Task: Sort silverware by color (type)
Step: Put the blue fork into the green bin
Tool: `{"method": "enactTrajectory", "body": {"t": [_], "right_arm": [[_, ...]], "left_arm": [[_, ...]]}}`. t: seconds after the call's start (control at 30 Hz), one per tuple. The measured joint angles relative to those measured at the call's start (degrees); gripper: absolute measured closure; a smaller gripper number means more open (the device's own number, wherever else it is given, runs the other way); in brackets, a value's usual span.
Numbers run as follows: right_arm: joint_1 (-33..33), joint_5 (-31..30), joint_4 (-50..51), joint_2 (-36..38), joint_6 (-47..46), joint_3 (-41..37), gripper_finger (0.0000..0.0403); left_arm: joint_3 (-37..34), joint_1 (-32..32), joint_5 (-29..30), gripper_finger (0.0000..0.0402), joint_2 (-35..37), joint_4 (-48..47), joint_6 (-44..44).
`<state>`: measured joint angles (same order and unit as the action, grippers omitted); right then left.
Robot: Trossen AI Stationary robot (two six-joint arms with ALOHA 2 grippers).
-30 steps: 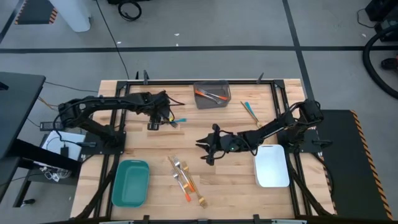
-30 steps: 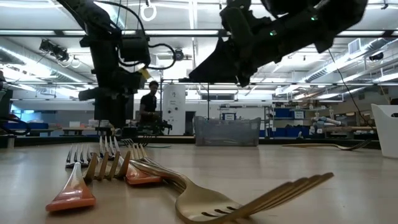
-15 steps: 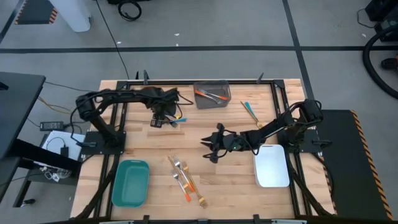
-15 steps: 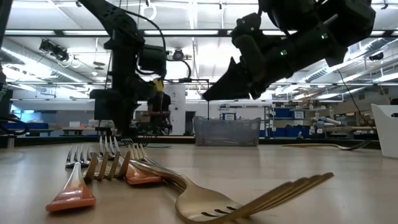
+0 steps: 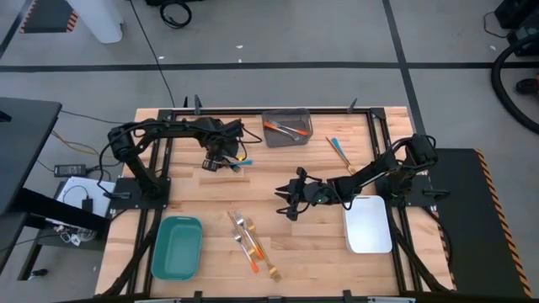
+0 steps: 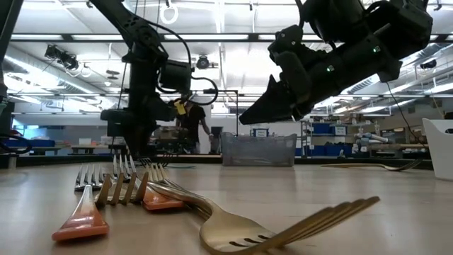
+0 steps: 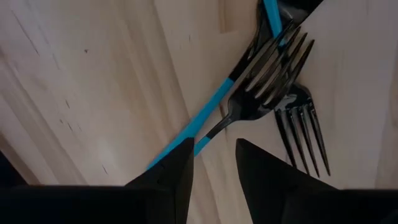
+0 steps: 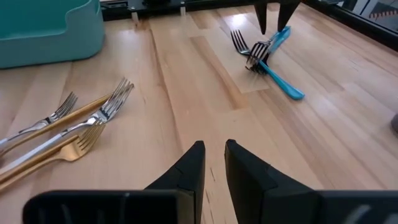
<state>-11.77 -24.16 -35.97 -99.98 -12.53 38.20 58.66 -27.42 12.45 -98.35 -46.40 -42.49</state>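
Observation:
Two blue-handled forks (image 5: 237, 162) with dark heads lie crossed on the table's far left part; the right wrist view shows them too (image 8: 268, 57). My left gripper (image 5: 213, 163) hangs low over them, slightly open. Its left fingertip stands over one fork's blue handle (image 7: 202, 124). My right gripper (image 5: 290, 200) hovers above mid-table (image 8: 213, 149) with its fingers almost together and nothing between them. A heap of gold and orange-handled forks (image 5: 252, 242) rests flat near the front edge.
A grey bin (image 5: 287, 128) at the far edge holds orange-handled pieces. A teal bin (image 5: 176, 247) sits front left and a white bin (image 5: 368, 224) front right. A blue and a gold piece (image 5: 339, 151) lie far right. Bare wood lies between the heap and the blue forks.
My left gripper has moved toward the table's right, to the blue forks, and has settled over them. My right gripper has drawn back a little toward the table's right. The silverware has stayed where it was.

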Motion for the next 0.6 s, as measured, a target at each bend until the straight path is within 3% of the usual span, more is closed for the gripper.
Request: {"method": "enactTrajectory", "body": {"t": [0.6], "right_arm": [[-0.57, -0.64, 0.06, 0.00, -0.98, -0.11, 0.0332]], "left_arm": [[-0.14, 0.55, -0.01, 0.0274, 0.00, -0.30, 1.24]]}}
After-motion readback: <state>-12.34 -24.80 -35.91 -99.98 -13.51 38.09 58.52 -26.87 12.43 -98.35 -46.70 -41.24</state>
